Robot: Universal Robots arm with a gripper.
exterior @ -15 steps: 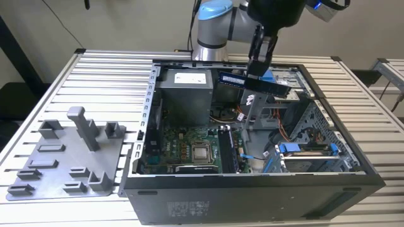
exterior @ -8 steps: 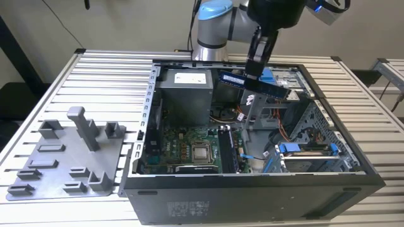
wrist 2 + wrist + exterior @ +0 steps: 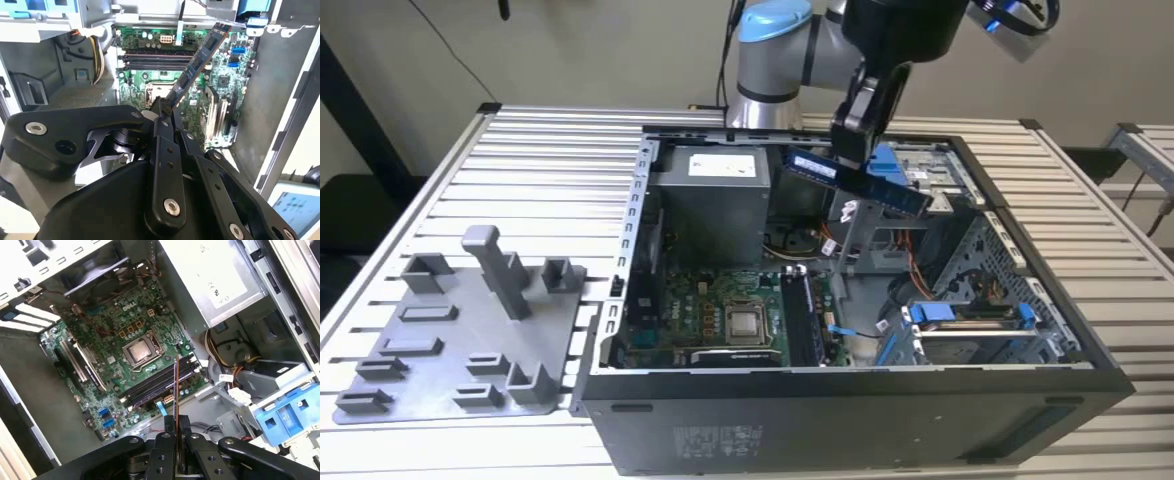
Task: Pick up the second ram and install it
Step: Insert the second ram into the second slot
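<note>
- Jaws are clamping shut around the middle of the second ram [image 3: 894, 192], which the gripper [image 3: 847, 155] is holding tilted above the open case [image 3: 854, 390].
- I'm worrying that tilt is risking a skewed entry into the motherboard slots [image 3: 157, 382], jamming it.

I see my arm [image 3: 771, 75] as a silver-grey round joint with a light blue cap [image 3: 774, 18] and a black wrist housing [image 3: 907, 25]. The tool [image 3: 162, 107] is matte black, with flat linkage bars, rounded knuckles and shiny silver screws [image 3: 171, 206] at the pivots.
</note>
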